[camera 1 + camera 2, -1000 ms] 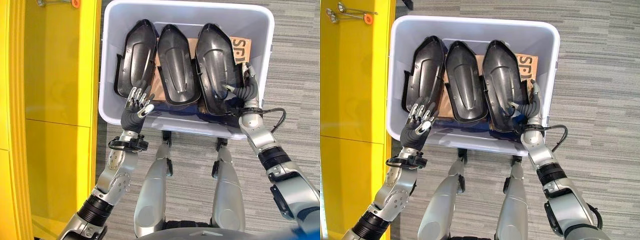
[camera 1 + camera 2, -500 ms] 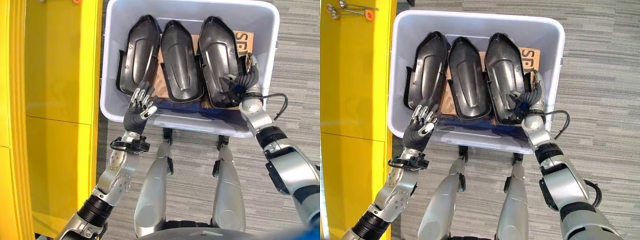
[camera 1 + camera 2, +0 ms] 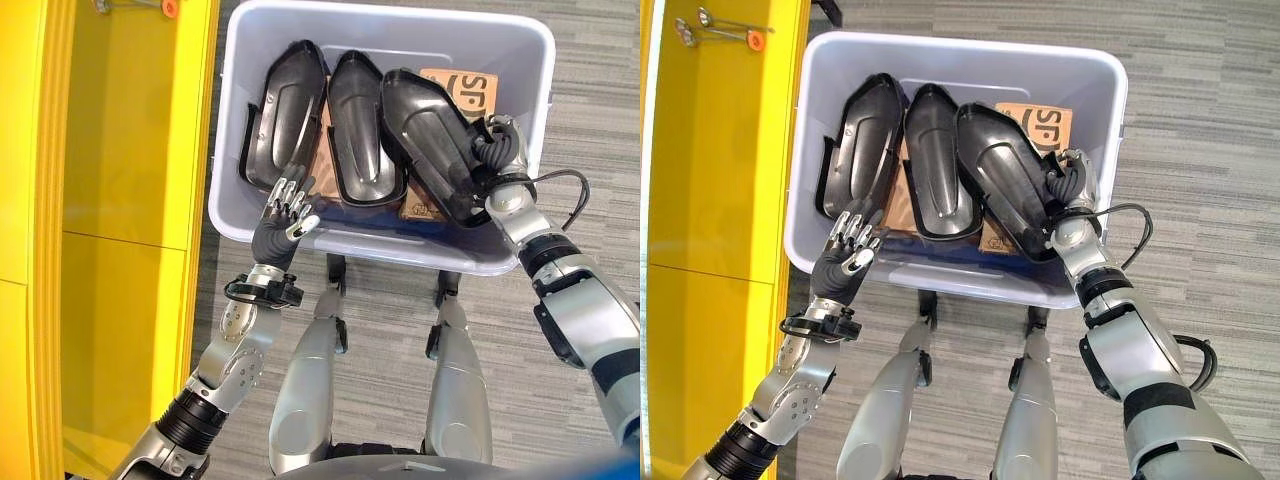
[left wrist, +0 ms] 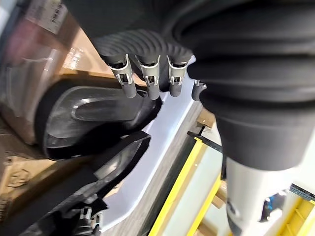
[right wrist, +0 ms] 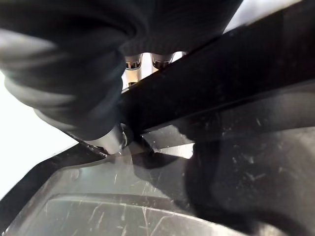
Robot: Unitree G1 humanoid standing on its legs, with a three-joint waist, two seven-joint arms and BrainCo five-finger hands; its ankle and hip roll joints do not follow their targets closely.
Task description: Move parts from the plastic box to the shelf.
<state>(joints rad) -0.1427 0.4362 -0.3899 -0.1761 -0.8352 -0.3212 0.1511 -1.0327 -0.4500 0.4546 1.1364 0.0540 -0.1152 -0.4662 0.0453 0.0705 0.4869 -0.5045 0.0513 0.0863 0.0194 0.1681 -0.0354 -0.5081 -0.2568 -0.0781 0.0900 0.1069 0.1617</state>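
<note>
A pale grey plastic box (image 3: 380, 20) holds three black moulded parts side by side. My right hand (image 3: 497, 160) is closing on the near right edge of the right part (image 3: 425, 130), which is tilted and leans over the middle part (image 3: 360, 120). In the right wrist view the fingers (image 5: 133, 61) curl behind that part's black edge (image 5: 221, 69). My left hand (image 3: 280, 215) is open at the box's near left rim, its straight fingers (image 4: 150, 78) over the near end of the left part (image 3: 285, 110).
A yellow shelf (image 3: 120, 200) stands right against the box's left side. Brown cardboard (image 3: 465, 85) lies on the box's bottom under the parts. Grey carpet surrounds the box on the right and near sides.
The right hand has begun to close on the right part and swung its far end left over the middle part. The left hand has hardly moved. The camera shifted a little.
</note>
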